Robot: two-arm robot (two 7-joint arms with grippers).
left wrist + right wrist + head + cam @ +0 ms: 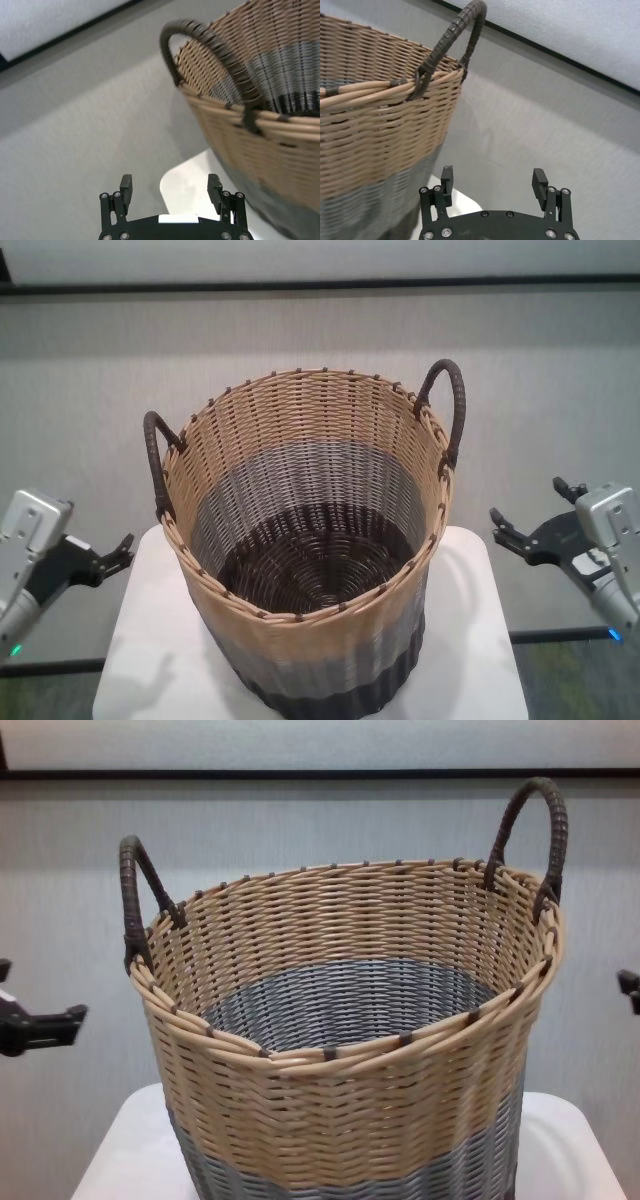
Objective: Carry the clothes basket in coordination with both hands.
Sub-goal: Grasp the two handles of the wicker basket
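Two grippers are in view, both with jaws apart and nothing between them. The left gripper (pixel 118 552) sits at the lower left of the head view, its jaws pointing inward toward the basket wall but well apart from it; the left wrist view shows its two fingers (pixel 126 188) spread before the grey wall, with the bench corner between and beyond them. The right gripper (pixel 507 530) sits at the lower right of the head view, likewise aimed inward and clear of the basket; the right wrist view shows its two fingers (pixel 540 181) spread, with the grey wall ahead. One clothes basket (pixel 330 640) stands upright at centre frame on one white bench (pixel 140 660), with nothing visible inside. It carries three colour bands: tan at the top, grey in the middle, dark brown at the base. It has two dark loop handles: the left handle (pixel 157 462) at the rim's left edge and the right handle (pixel 450 405) at the rim's upper right. The basket covers most of the bench top, leaving bare white margins at the lower left and lower right. Open space lies between each gripper and its nearer handle.
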